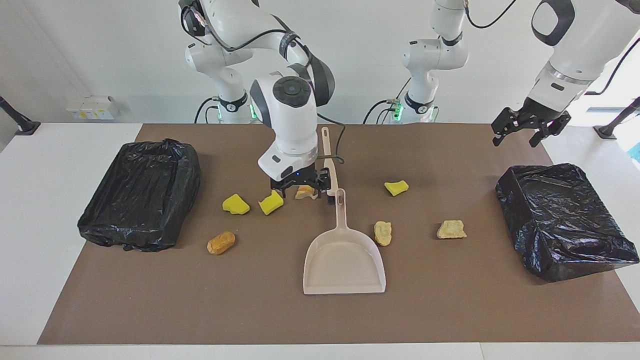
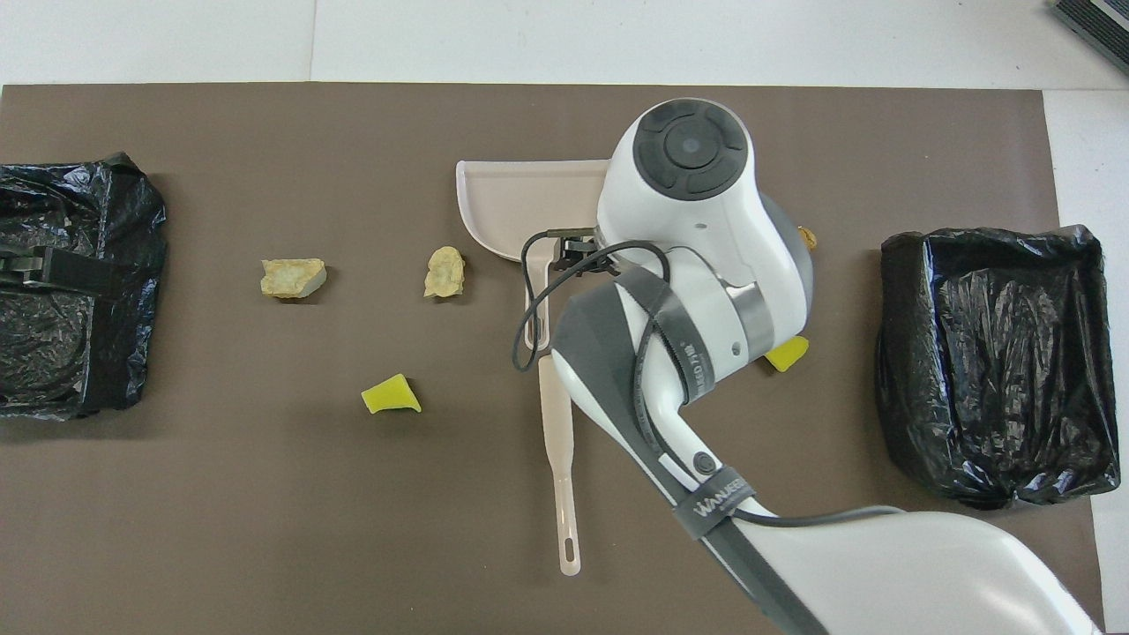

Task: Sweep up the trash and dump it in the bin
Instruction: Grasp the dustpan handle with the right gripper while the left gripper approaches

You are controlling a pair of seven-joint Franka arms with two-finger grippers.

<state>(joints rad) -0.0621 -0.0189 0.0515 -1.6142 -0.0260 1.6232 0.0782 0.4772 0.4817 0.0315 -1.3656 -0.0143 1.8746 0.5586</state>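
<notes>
On the brown mat point(image 1: 150, 300), bread piece point(image 1: 305, 190) lies under right gripper point(image 1: 301, 192).

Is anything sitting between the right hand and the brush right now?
Only the striped bread lump, which lies under the open right hand, close beside the brush head. Nothing else visible is between them.

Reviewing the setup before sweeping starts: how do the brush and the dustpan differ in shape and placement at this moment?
The brush is a narrow straight stick; the dustpan flares into a wide flat tray. The brush lies nearer to the robots, the dustpan farther from them, its handle end almost meeting the brush's head. The right gripper hangs low, open, beside the brush's head over a bread-like lump; another is near the dustpan's tray. Both are pale beige plastic with a slotted handle, lying flat on the brown mat.
</notes>
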